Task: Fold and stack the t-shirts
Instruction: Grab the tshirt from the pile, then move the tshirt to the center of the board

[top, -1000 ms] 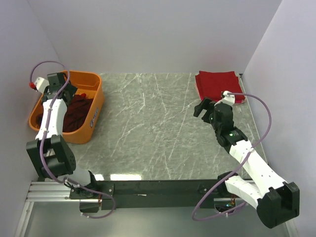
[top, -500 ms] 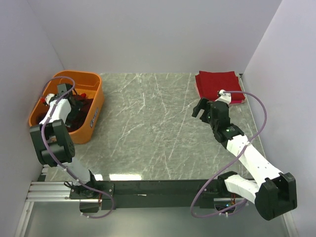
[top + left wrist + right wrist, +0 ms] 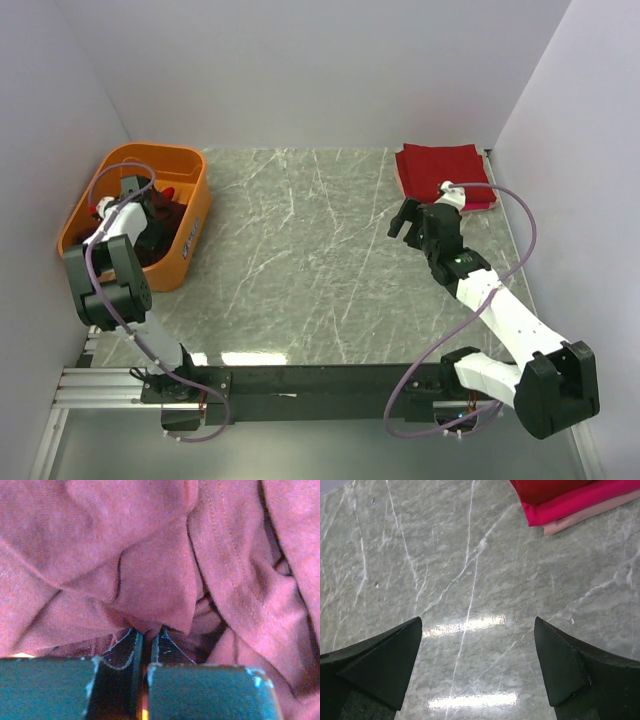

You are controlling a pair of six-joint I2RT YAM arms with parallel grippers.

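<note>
A crumpled dark maroon t-shirt [image 3: 165,235] lies in the orange tub [image 3: 192,160] at the far left. My left gripper [image 3: 148,212] is down inside the tub. In the left wrist view its jaws [image 3: 147,631] are pressed together with a fold of the maroon t-shirt [image 3: 150,570] pinched between the tips. Folded red t-shirts [image 3: 440,168] sit stacked at the far right corner; their edge [image 3: 570,502] shows at the top of the right wrist view. My right gripper [image 3: 408,218] hovers just in front of that stack, open [image 3: 478,621], with only bare table between its fingers.
The grey marble table [image 3: 300,250] spreads between the tub and the stack. White walls close in the back and both sides. The black rail [image 3: 320,380] with the arm bases runs along the near edge.
My left gripper has dropped from the tub's rim into the tub and gone from open to shut on the maroon cloth. The right arm has edged slightly left, still open.
</note>
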